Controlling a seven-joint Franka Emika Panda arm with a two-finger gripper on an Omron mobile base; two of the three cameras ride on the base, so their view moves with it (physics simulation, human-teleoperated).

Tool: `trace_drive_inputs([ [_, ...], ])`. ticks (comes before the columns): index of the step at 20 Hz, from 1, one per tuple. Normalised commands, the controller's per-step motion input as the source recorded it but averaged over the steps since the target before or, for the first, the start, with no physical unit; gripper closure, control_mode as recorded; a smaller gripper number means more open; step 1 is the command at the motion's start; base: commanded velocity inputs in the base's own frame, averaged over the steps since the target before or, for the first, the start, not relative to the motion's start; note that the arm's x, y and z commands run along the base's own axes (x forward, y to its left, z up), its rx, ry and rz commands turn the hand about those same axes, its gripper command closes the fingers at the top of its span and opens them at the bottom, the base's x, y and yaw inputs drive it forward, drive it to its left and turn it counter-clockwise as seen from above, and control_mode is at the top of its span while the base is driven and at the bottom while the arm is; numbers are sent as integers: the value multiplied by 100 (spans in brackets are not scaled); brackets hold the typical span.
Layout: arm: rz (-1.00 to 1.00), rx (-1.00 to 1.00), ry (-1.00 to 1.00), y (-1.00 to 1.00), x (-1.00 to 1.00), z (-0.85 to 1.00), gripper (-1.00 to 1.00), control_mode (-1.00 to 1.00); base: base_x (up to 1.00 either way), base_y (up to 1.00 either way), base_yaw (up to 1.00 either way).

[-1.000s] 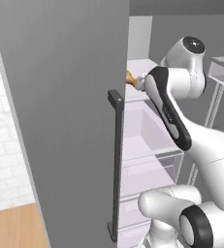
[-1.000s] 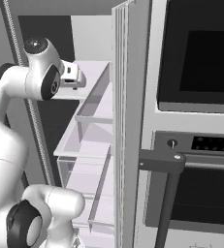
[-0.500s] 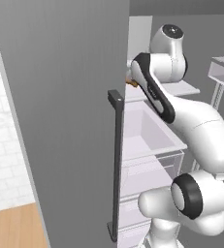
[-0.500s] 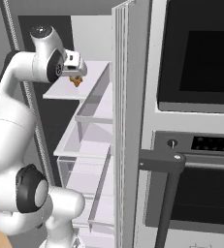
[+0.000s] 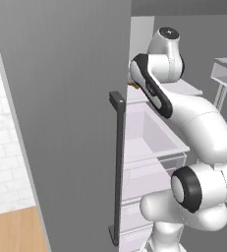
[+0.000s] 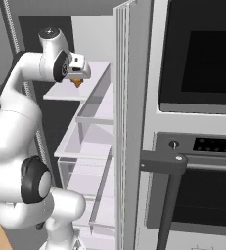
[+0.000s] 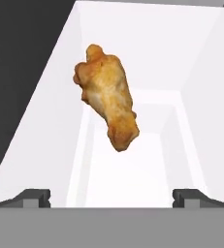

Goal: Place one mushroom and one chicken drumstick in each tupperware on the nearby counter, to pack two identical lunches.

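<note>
- The gripper (image 7: pixel 111 196) is wide open and holds nothing; its two dark fingertips (image 7: pixel 32 196) stand far apart at the near edge of the hand view.
- Just ahead of it, centred between the fingertips and apart from both, a chicken drumstick (image 7: pixel 107 102) lies on a white fridge shelf (image 7: pixel 50 131).
- From the right base view, the gripper (image 6: pixel 78 73) hovers just above the drumstick (image 6: pixel 77 82).
- Below the shelf sit clear drawers (image 6: pixel 92 146).
</note>
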Motion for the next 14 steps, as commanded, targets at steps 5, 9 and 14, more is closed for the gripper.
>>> trace_drive_inputs([
  [5, 2, 0, 0, 0, 28, -20, -100, -100, 0, 0, 0],
  [9, 0, 0, 0, 0, 51, -10, -100, -100, 0, 0, 0],
  [14, 0, 0, 0, 0, 58, -12, -100, -100, 0, 0, 0],
])
